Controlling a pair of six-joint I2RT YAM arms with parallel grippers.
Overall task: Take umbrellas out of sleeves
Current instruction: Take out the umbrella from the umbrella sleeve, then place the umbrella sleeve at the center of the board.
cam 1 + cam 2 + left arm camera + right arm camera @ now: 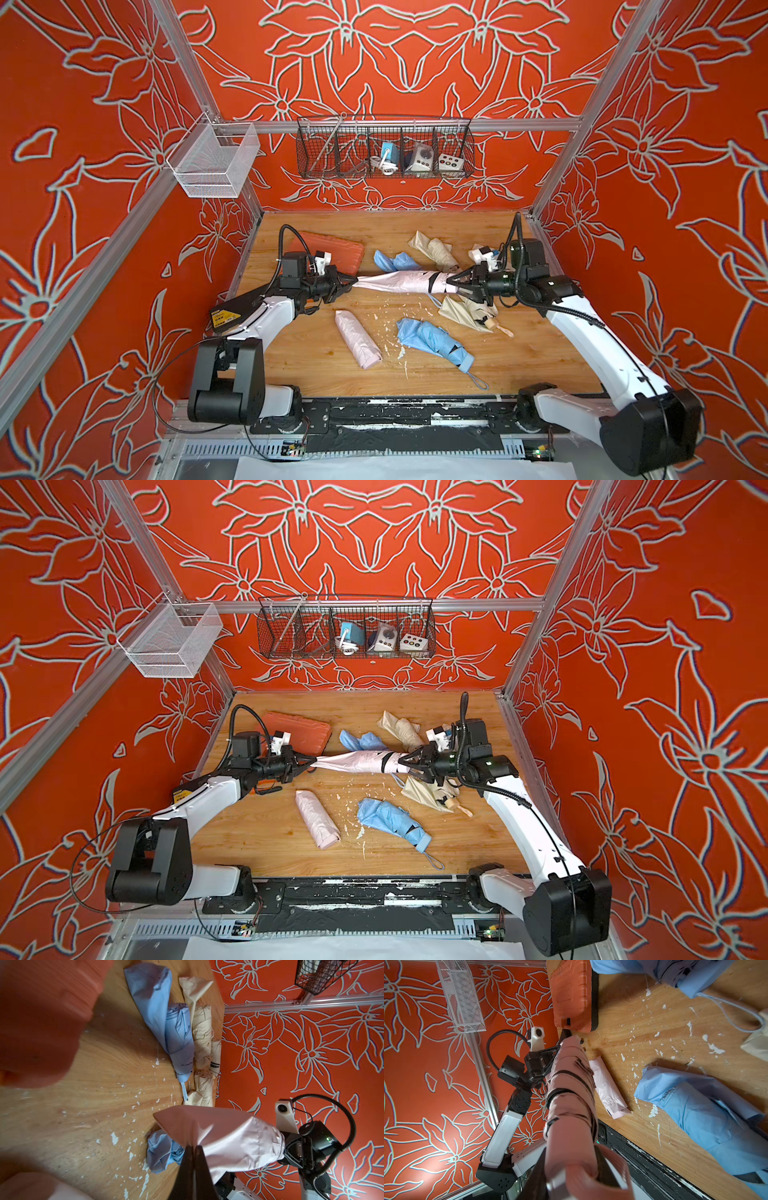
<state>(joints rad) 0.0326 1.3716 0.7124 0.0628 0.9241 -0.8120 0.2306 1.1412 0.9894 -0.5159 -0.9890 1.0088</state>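
Looks like the left gripper point(354, 281) pinches the thin, slippery-looking pink sleeve point(395, 282) by its tip while the right gripper point(451, 284) clamps the stiffer umbrella point(439, 283) by its handle end, over the middle of the bench point(316, 361).

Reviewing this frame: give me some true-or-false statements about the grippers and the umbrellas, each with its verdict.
1. The left gripper has its fingers shut on the tip of the pink sleeve. True.
2. The right gripper is open and holds nothing. False: it is shut on the handle end of the pink umbrella.
3. The pink umbrella is fully out of its sleeve. False: much of its wrapped body shows; the far end is still inside the pink sleeve.
4. An orange tool case lies on the table behind the left gripper. True.
5. The light blue umbrella nearest the front edge stands upright. False: it lies flat.
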